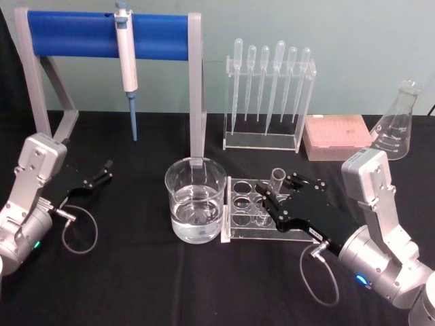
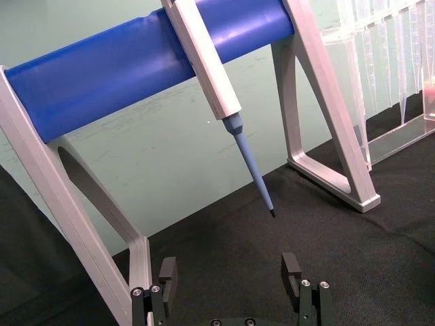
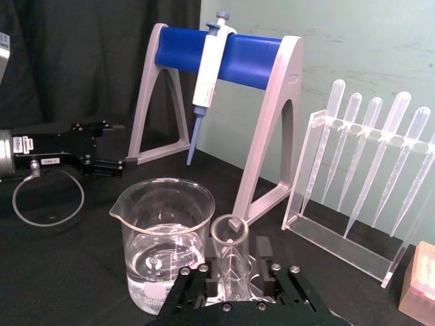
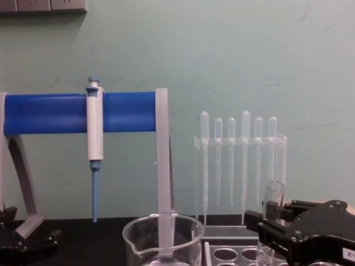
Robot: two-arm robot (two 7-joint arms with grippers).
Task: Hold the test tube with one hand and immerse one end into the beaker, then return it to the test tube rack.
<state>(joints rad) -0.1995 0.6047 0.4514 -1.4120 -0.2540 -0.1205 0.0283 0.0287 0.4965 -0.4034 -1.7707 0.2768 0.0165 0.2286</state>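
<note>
Head view: my right claw [image 1: 274,192] grips the tall clear glass test tube [image 1: 276,180] standing upright in the clear acrylic rack [image 1: 239,234], beside the wide clear water-filled glass beaker [image 1: 196,201] on the black tabletop [image 1: 136,272]. Left wrist view: my left claw [image 2: 231,273] released.

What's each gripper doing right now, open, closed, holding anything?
Left gripper: open, empty, resting at the table's left side.
Right gripper: fingers around the test tube in its rack; grip not confirmed.

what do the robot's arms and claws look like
Both arms are silver-grey metal with boxy upper links and cylindrical wrists. Each wrist has a small lit indicator and a grey cable loop. The left claw and right claw are black, with visible screws; each has a white label.
</note>
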